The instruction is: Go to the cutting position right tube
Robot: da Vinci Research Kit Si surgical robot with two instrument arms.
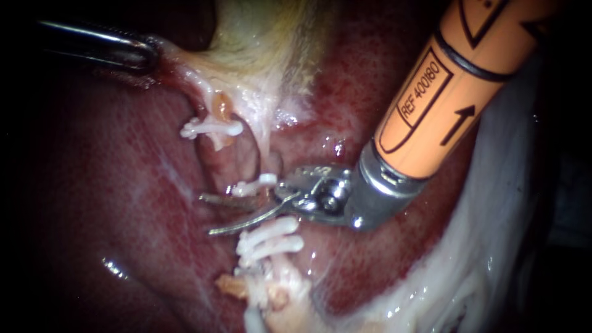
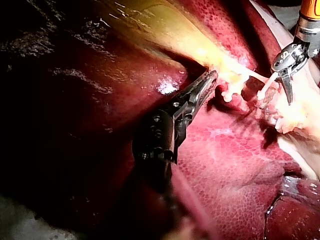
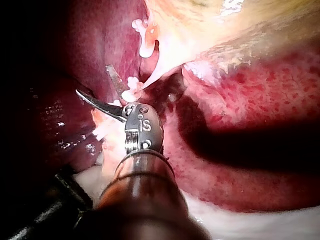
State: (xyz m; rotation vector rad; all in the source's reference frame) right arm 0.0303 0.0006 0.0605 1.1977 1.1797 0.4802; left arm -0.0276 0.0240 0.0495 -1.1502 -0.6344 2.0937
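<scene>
Right instrument (image 1: 208, 214): blades held apart, right tube (image 1: 264, 158) straddled between single clip (image 1: 254, 186) and paired clips (image 1: 271, 237). Left instrument (image 1: 145, 54): jaws clamped on gallbladder (image 1: 259, 55) edge.

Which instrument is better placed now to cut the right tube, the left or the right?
Right. My right instrument has open blades at the right tube, between clips. My left instrument is away, holding the gallbladder.
</scene>
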